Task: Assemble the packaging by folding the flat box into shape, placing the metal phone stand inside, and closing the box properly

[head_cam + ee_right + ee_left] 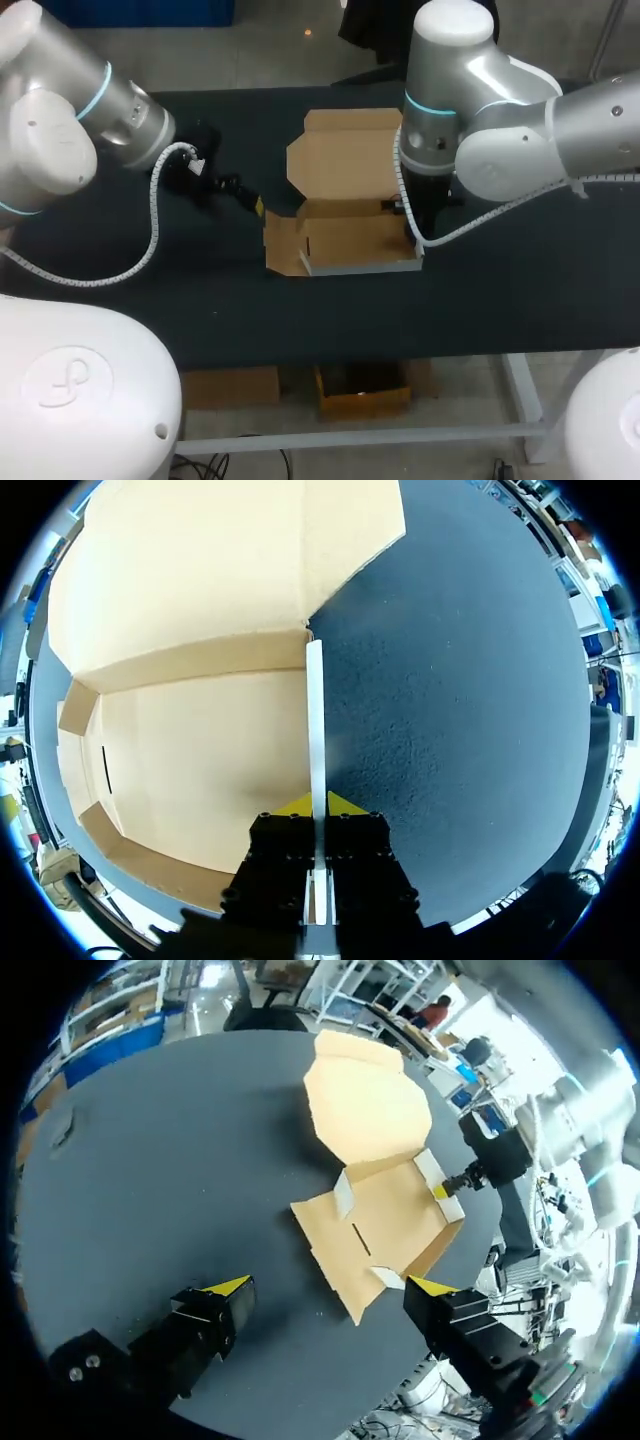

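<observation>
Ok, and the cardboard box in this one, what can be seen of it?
The cardboard box is plain brown card, partly folded and open, resting on the dark table. Its lid panel stretches away behind the base, ending in a tuck flap. Front and right walls stand up; the left flap splays outward, with a slit near it. The right arm's jaws are shut on the right wall, one on each side. Nothing is inside.

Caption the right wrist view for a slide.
Right gripper pinches the upright side wall of the half-folded cardboard box on the dark table.
</observation>
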Action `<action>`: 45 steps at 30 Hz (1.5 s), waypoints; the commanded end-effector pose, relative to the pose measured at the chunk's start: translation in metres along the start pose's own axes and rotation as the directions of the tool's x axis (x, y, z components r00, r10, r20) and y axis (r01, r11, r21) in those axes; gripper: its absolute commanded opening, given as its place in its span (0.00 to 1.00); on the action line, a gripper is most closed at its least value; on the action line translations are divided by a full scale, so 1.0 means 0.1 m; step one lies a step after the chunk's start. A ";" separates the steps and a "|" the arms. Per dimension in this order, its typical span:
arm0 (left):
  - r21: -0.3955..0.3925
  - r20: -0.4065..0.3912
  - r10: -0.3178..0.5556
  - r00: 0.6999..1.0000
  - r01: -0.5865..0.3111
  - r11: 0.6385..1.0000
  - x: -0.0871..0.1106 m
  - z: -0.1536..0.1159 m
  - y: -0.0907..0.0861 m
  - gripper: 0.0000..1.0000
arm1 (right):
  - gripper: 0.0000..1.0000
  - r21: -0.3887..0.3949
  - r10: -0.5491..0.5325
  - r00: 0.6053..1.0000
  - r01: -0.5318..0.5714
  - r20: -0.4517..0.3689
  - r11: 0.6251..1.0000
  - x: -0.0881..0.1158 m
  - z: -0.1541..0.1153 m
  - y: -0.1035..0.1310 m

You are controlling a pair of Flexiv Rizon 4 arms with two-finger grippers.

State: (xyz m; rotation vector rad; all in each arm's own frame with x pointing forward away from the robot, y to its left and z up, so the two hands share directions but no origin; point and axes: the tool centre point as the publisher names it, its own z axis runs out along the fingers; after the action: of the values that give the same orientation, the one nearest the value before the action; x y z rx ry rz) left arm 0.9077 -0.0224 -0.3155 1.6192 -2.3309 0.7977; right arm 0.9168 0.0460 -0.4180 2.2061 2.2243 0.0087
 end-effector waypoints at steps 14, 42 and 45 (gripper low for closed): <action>-0.251 -0.073 -0.492 0.867 0.462 0.851 0.07 0.61 0.03 1.00 | 0.00 0.002 0.000 1.000 0.000 0.000 1.000 0.00 -0.01 -0.01; -0.129 -0.123 -0.381 0.916 0.366 0.922 0.12 0.89 0.06 0.27 | 0.00 0.002 0.000 1.000 0.000 0.000 1.000 0.00 -0.01 -0.01; -0.127 -0.101 -0.383 0.918 0.370 0.920 0.13 0.90 0.04 0.00 | 0.00 0.002 0.000 1.000 0.000 0.000 1.000 0.00 -0.01 -0.01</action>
State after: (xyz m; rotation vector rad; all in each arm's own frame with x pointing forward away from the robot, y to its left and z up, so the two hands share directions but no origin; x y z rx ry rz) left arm 0.9098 -0.0734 -0.3866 1.8193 -1.8486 0.6758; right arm 0.9167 0.0460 -0.4179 2.2061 2.2242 0.0088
